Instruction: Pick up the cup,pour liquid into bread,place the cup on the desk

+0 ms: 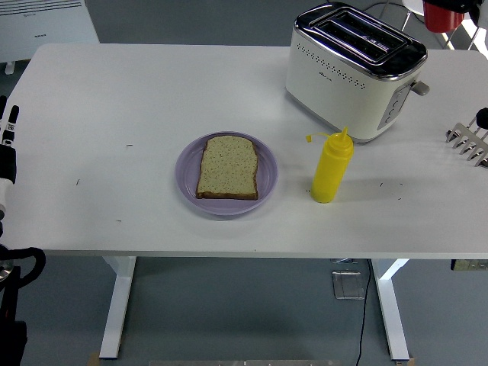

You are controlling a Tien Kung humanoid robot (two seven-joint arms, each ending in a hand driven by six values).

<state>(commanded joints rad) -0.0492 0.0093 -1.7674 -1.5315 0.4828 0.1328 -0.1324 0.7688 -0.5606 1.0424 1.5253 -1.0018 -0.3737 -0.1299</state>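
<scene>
Nearest you, on the white worktop (114, 114), a slice of seeded bread (228, 168) lies flat on a lilac plate (187, 185), a little forward of the middle. Just right of the plate stands a yellow squeeze bottle (332, 169), upright, its little cap hanging off the nozzle to the left; bottle and plate sit close but apart.

At your left edge the left arm (6, 160) rests beside the worktop, and you cannot tell how its hand is set. At your right edge, level with the yellow bottle, a pale metal rack pokes into view, its prongs spread like a comb.

Farther back, behind the yellow bottle, stands a white and chrome toaster (354, 70) with two slots. There is small dark print low on its side, too small for you to read.

At the top right corner you see a red object (440, 14), cut off by the edge, beyond the toaster.
</scene>
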